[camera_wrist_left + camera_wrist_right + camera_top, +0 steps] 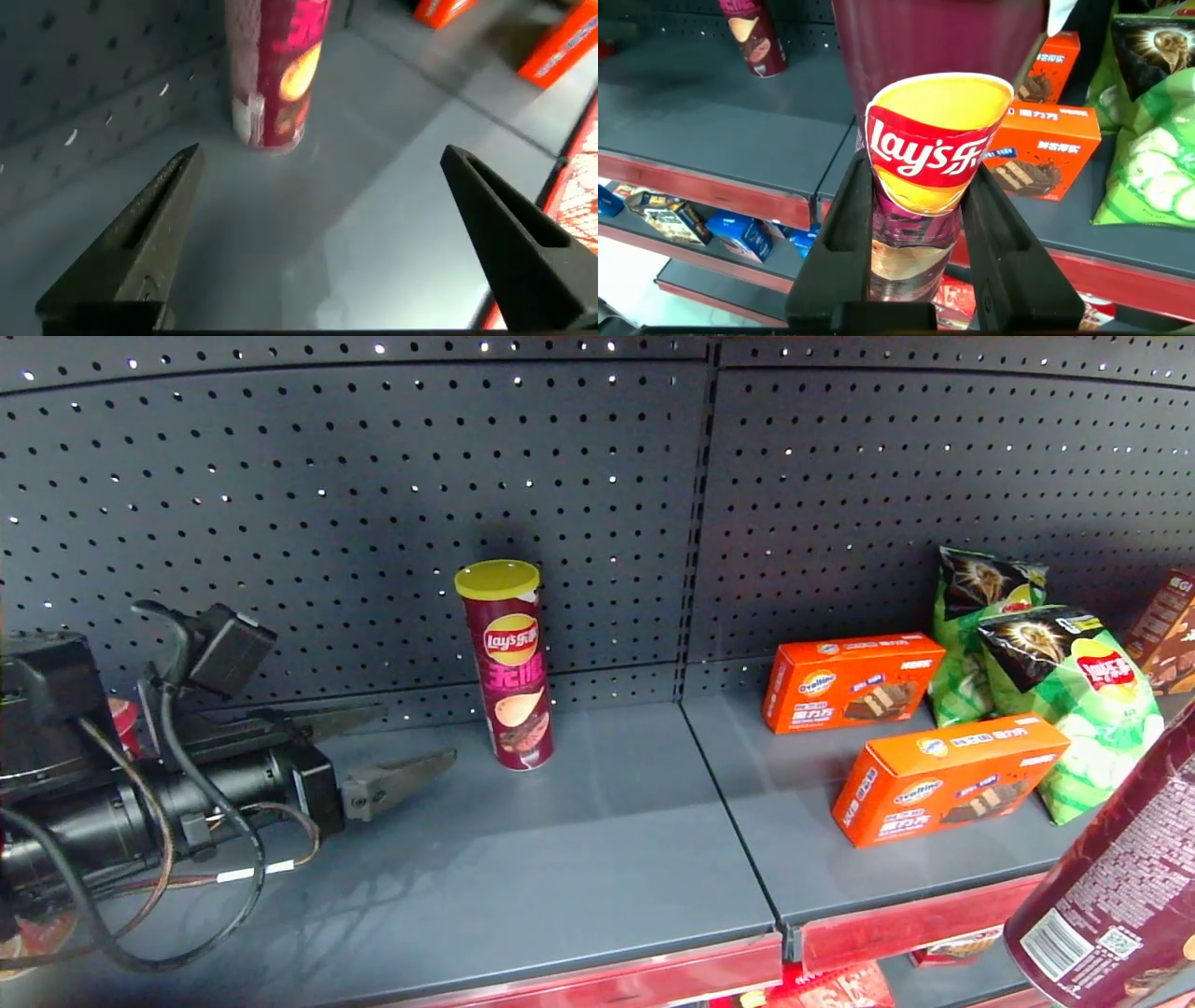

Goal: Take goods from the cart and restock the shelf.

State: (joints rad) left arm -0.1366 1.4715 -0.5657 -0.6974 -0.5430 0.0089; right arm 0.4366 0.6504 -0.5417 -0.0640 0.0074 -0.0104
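At the front edge of the grey shelf, the right gripper has its fingers clamped on the held can; a careless swing could strike nearby stock. The left gripper, fingers apart, lies near the upright can, which a nudge might topple. Tally: two green bags, two orange boxes, two cans.

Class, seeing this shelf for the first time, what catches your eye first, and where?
A maroon chip can with a yellow lid stands upright alone on the left shelf section, ahead of the open left gripper. Right of it lie two orange boxes beside green snack bags, and the right gripper clamps a second chip can.
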